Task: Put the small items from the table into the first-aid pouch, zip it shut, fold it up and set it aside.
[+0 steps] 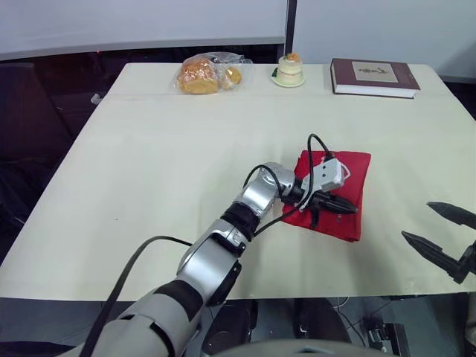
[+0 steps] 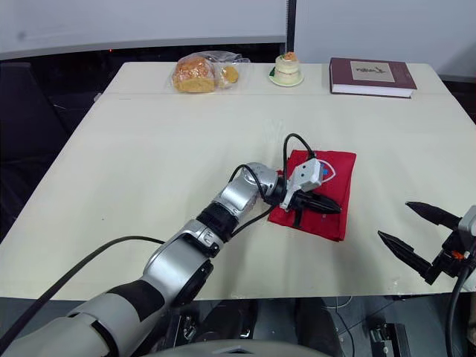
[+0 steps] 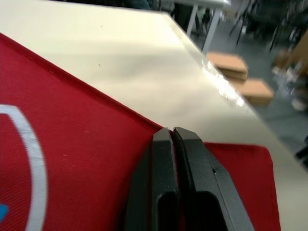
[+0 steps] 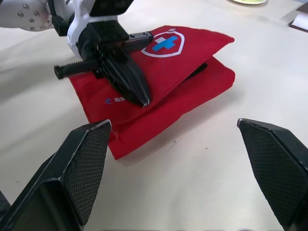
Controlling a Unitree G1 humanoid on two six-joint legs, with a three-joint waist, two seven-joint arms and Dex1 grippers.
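Observation:
The red first-aid pouch [image 1: 357, 175] lies folded on the cream table [image 1: 163, 163], right of centre. Its top flap [image 4: 192, 53] carries a white shield with a blue cross. My left gripper [image 1: 348, 207] is shut, its fingertips [image 4: 143, 100] pinching the near edge of that top flap. In the left wrist view the two fingers [image 3: 163, 159] press together over the red fabric [image 3: 72, 144], with its edge between them. My right gripper [image 2: 413, 227] is open, hovering right of the pouch near the table's front edge, a short gap away from it.
At the table's far edge sit a clear bag of bread [image 1: 199, 74], a small cake on a plate [image 1: 288, 71] and a dark red book [image 1: 374, 76]. Dark floor borders the table on the left.

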